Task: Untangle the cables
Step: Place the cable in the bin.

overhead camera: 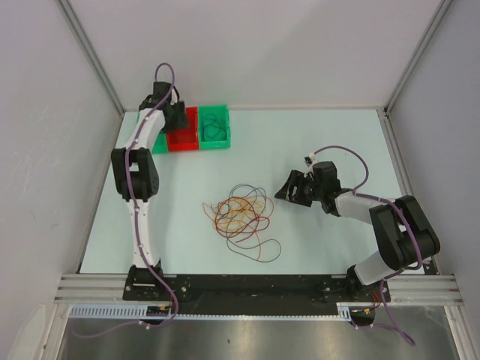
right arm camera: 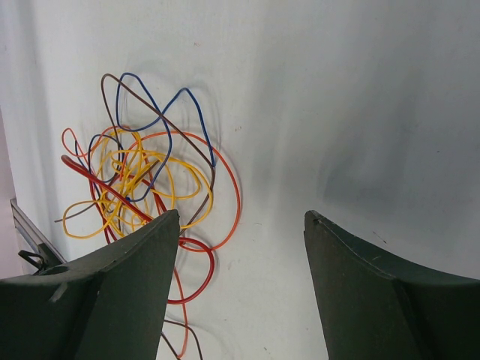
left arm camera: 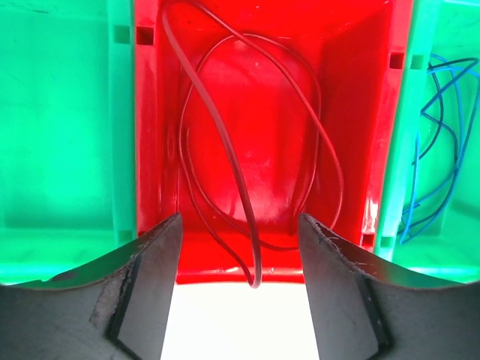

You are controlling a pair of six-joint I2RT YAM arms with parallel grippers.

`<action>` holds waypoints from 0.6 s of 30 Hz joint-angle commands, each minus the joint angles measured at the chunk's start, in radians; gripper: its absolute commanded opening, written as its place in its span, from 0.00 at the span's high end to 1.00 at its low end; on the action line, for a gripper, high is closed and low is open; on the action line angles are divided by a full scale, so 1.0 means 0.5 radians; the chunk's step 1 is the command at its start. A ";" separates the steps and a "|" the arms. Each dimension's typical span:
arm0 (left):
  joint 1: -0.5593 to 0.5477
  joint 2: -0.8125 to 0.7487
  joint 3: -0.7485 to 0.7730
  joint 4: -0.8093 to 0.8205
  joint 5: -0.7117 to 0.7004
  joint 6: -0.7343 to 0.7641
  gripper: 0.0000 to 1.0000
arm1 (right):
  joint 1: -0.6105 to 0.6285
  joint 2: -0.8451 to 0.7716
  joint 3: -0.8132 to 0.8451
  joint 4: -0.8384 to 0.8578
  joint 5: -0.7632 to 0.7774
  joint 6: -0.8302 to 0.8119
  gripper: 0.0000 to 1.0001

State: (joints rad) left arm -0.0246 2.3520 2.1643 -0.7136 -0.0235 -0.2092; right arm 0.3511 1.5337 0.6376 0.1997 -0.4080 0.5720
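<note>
The cables (overhead camera: 240, 216) lie in a loose tangle of red, orange, yellow, blue and brown loops on the table's middle. In the right wrist view the tangle (right arm camera: 142, 184) lies ahead and to the left. My right gripper (right arm camera: 240, 225) is open over bare table, just right of the tangle (overhead camera: 283, 191). My left gripper (overhead camera: 178, 118) hovers above the red bin (overhead camera: 182, 139) at the back left. Its jaws stand open (left arm camera: 240, 219) with nothing pinched. A dark red cable (left arm camera: 240, 150) is looped inside the red bin (left arm camera: 352, 97), one bend hanging over the near rim between the fingers.
A green bin (overhead camera: 215, 126) holding a blue cable (left arm camera: 439, 142) stands right of the red one. Another green bin (left arm camera: 60, 150) stands on its left, partly under my left arm. Grey walls enclose the table on three sides.
</note>
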 commanded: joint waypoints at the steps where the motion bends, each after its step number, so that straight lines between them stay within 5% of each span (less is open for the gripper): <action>1: -0.003 -0.252 0.126 -0.073 -0.057 0.035 0.31 | -0.009 0.004 0.001 0.042 0.018 -0.003 0.28; 10: -0.006 -0.596 -0.110 -0.024 -0.070 0.099 0.32 | -0.003 -0.003 0.001 0.030 0.027 0.003 0.29; 13: -0.018 -0.679 -0.269 0.080 -0.024 0.115 0.43 | 0.000 -0.006 0.001 0.024 0.040 0.009 0.29; 18: -0.046 -0.603 -0.337 0.163 0.032 0.103 0.80 | 0.003 -0.015 -0.002 0.015 0.058 0.003 0.29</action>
State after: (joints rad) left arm -0.0319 2.0232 2.0235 -0.6724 -0.0383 -0.1707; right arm 0.3515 1.5337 0.6376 0.1963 -0.3969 0.5732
